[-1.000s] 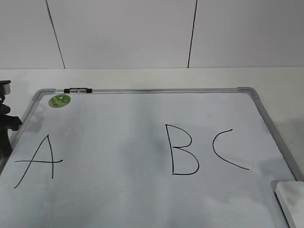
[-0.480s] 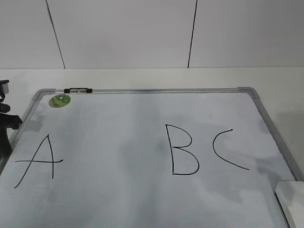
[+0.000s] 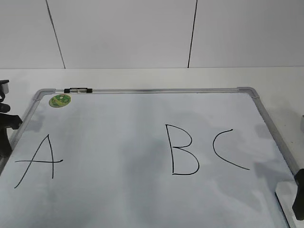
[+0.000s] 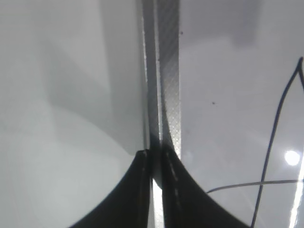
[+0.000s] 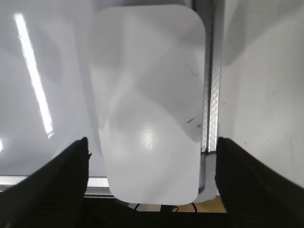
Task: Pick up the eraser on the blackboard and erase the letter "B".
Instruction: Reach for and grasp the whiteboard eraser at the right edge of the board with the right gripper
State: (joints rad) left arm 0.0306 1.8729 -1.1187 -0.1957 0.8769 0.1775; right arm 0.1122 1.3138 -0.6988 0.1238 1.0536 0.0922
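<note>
The blackboard [image 3: 118, 123] is a white board with a grey frame, lying flat. The black letter "B" [image 3: 183, 150] stands between "A" [image 3: 38, 160] and "C" [image 3: 227, 149]. The white eraser [image 5: 149, 104] lies in the board's near right corner; only a sliver of it [image 3: 284, 204] shows in the exterior view. My right gripper [image 5: 152, 164] is open, with one finger on each side of the eraser's near end, and shows dark at the right edge [image 3: 299, 197]. My left gripper [image 4: 156, 159] is shut and empty over the board's left frame rail [image 4: 168, 85].
A black-and-silver marker [image 3: 78, 90] lies on the top frame rail. A round green sticker [image 3: 60, 100] sits in the board's far left corner. The left arm [image 3: 4, 126] stands at the board's left edge. A white tiled wall [image 3: 142, 33] rises behind the table.
My right gripper has come into the exterior view at the bottom right and now covers part of the eraser. The left arm and the letters have not changed.
</note>
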